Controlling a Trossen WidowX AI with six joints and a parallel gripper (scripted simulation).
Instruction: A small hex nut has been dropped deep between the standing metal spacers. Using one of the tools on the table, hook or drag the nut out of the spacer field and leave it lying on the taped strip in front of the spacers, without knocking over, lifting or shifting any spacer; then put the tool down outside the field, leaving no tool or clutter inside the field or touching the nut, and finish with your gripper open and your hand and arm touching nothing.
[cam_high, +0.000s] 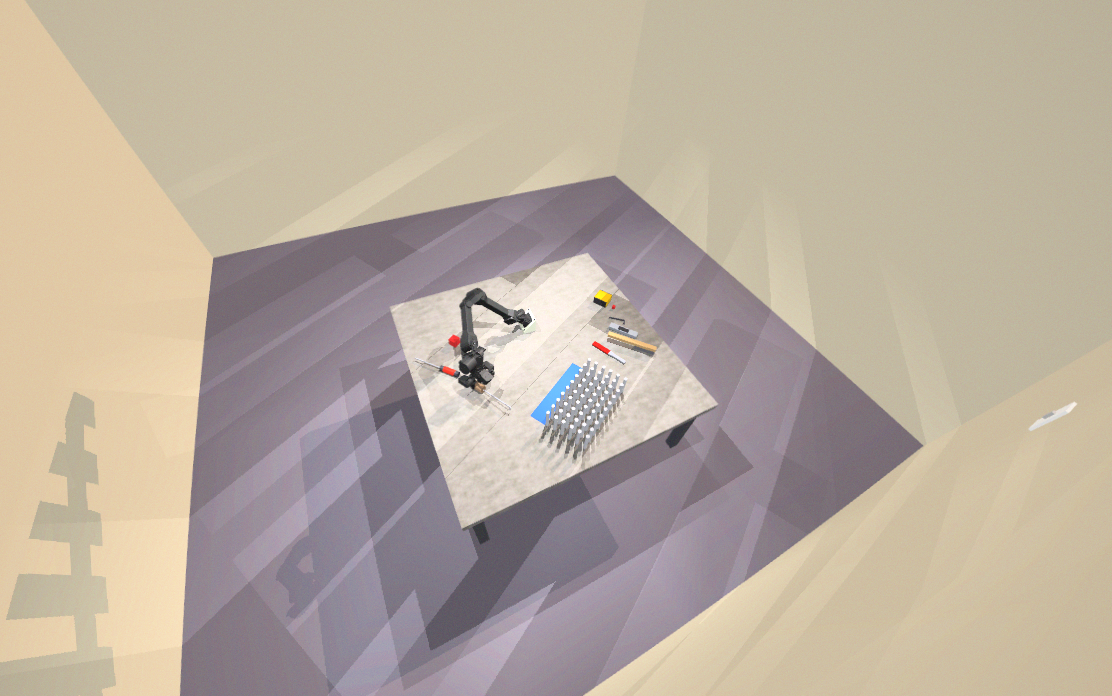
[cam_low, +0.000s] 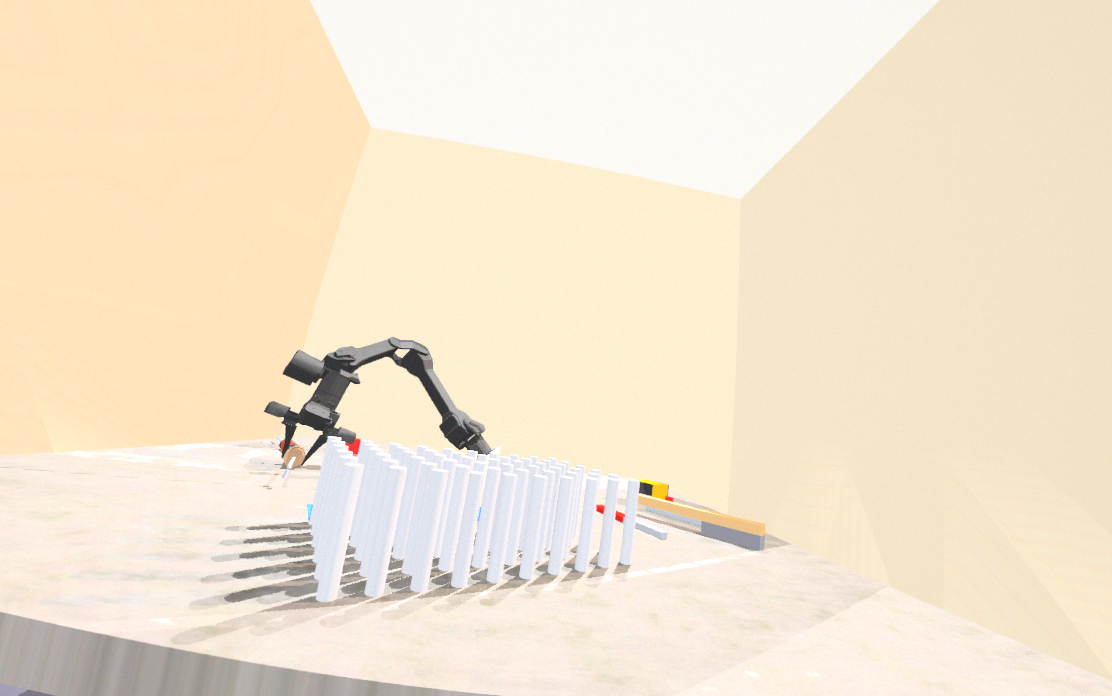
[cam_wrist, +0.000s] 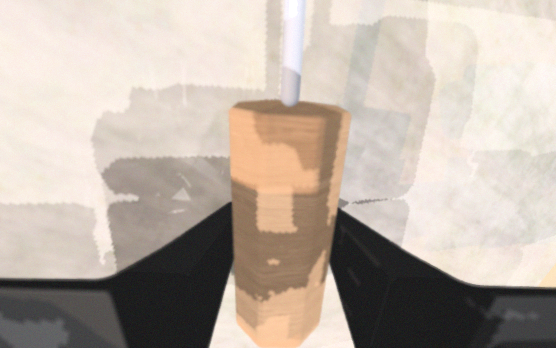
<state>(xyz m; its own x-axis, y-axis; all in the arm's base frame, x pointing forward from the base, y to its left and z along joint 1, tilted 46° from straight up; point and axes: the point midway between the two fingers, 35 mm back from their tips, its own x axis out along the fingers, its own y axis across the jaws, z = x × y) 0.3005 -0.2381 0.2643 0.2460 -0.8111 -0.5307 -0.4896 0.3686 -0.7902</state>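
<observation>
- We have the claw (cam_high: 477, 389) (cam_low: 297, 459) (cam_wrist: 281, 212) clamped on a wooden handle (cam_high: 480, 389) (cam_low: 292, 456) (cam_wrist: 287, 165).
- Our wrist view cuts off its pale rod (cam_wrist: 293, 45).
- We can't make out the nut; crowded spacers (cam_high: 585, 402) (cam_low: 463, 525) hide the ground between them.

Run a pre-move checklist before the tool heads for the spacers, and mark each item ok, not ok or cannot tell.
1. Fingers closed on the wooden handle: ok.
2. Metal rod pointing out from the handle's end: ok.
3. Spacers all upright: ok, as far as they show.
4. Blue strip free of the held tool: ok.
5. Nut located among the spacers: cannot tell, none made out.
6. Rod tip shaped to hook the nut: cannot tell, too small.
</observation>
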